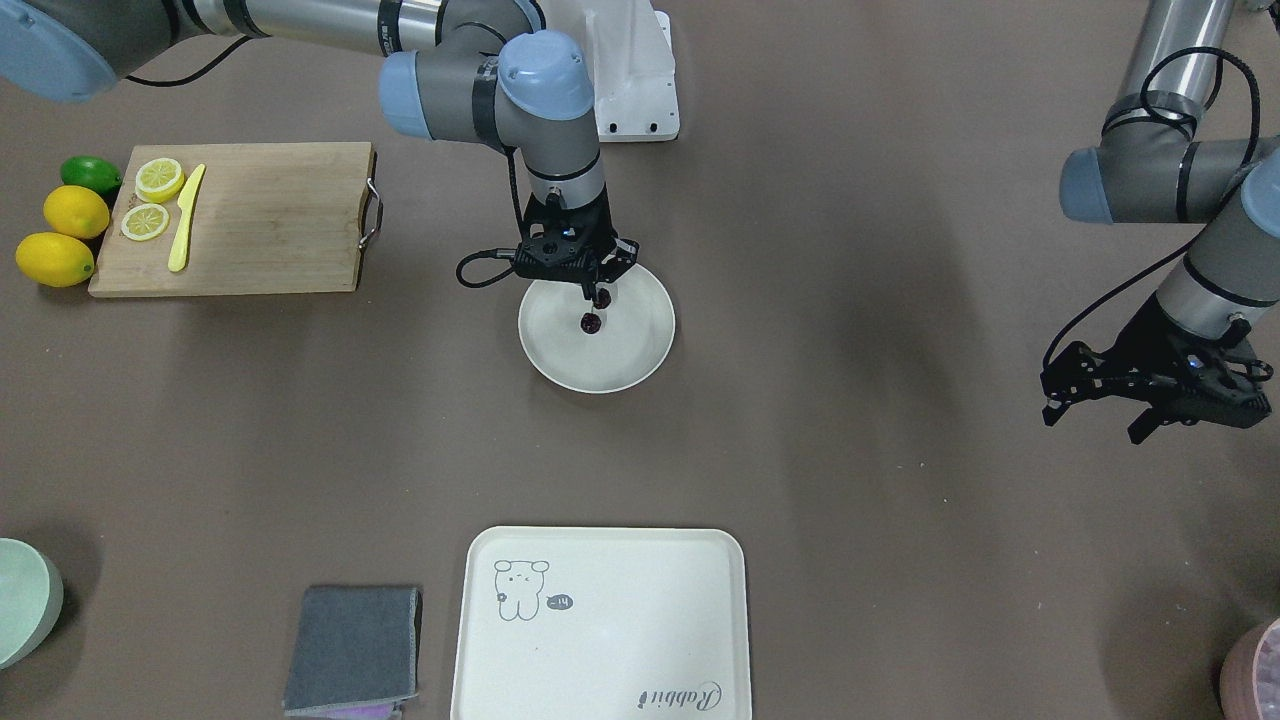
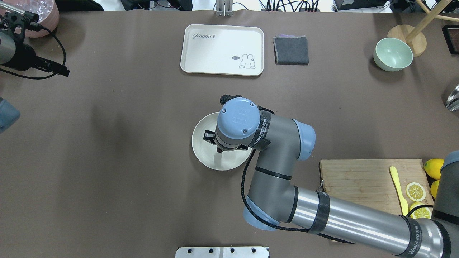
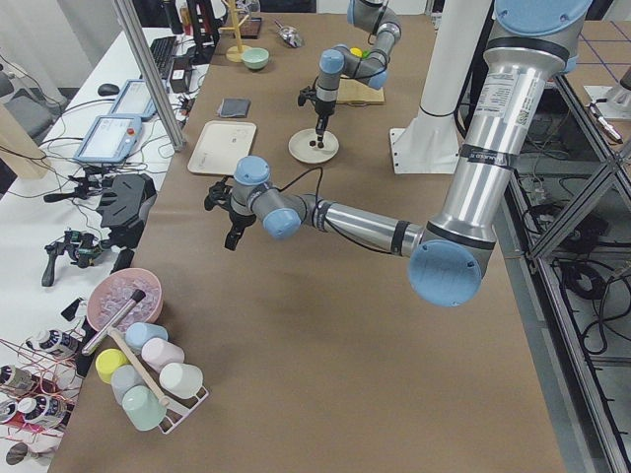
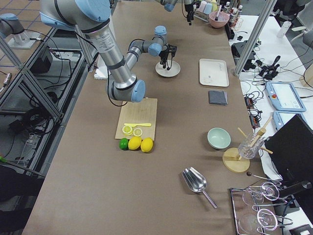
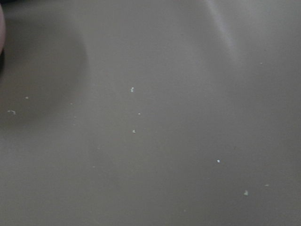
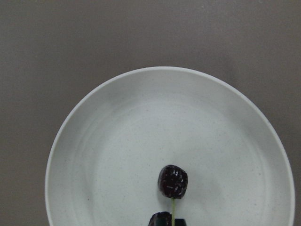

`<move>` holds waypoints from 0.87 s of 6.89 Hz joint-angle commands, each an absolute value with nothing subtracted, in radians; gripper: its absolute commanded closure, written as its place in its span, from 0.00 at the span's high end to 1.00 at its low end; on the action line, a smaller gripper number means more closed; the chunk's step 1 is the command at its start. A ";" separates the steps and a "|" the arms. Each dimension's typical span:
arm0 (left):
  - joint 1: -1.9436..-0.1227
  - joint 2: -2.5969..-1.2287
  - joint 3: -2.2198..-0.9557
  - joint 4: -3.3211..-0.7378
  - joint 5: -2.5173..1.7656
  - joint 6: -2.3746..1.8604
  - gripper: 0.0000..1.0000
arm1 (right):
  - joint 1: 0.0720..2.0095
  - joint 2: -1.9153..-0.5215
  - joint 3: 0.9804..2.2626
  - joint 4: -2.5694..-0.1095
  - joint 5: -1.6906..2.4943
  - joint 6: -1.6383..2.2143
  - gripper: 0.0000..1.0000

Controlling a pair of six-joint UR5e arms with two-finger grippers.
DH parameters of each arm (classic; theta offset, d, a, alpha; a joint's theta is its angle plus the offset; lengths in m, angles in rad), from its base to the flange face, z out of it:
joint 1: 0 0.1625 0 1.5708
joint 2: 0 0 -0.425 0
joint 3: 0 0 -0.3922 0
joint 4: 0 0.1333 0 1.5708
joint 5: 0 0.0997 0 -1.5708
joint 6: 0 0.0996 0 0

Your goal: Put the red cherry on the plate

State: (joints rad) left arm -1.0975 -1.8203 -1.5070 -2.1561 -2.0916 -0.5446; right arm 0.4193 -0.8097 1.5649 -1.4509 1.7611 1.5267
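Two red cherries are held by their thin stem at the middle of the round cream plate (image 1: 640, 360). My right gripper (image 1: 598, 293) points straight down above the plate and is shut on the stem. The right wrist view shows one dark cherry (image 6: 172, 181) over the plate's floor (image 6: 117, 141), with a second dark cherry (image 6: 160, 220) at the bottom edge. I cannot tell whether the fruit touches the plate. My left gripper (image 1: 1092, 425) hovers open and empty far off at the table's side. The left wrist view shows only bare brown table.
A wooden cutting board (image 1: 250, 215) holds lemon slices (image 1: 158, 178) and a yellow knife (image 1: 186, 218), with lemons (image 1: 55, 258) and a lime (image 1: 90, 173) beside it. A cream tray (image 1: 600, 620), a grey cloth (image 1: 355, 645) and a green bowl (image 1: 20, 600) lie along the far edge.
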 commanded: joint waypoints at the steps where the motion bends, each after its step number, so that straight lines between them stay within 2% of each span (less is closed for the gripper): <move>1: -1.103 -1.795 -1.508 -2.167 -2.094 -0.541 0.98 | 0.420 -0.808 1.589 -1.456 1.759 1.531 1.00; 3: -1.174 -1.754 -1.516 -2.158 -2.219 -0.496 0.98 | 0.545 -0.818 1.693 -1.581 1.880 1.493 1.00; 4: -1.239 -1.723 -1.516 -2.154 -2.264 -0.388 0.98 | 0.639 -0.871 1.766 -1.645 1.966 1.385 1.00; 6: -1.371 -1.663 -1.514 -2.131 -2.319 -0.237 0.98 | 0.884 -1.118 1.874 -1.654 2.143 1.050 1.00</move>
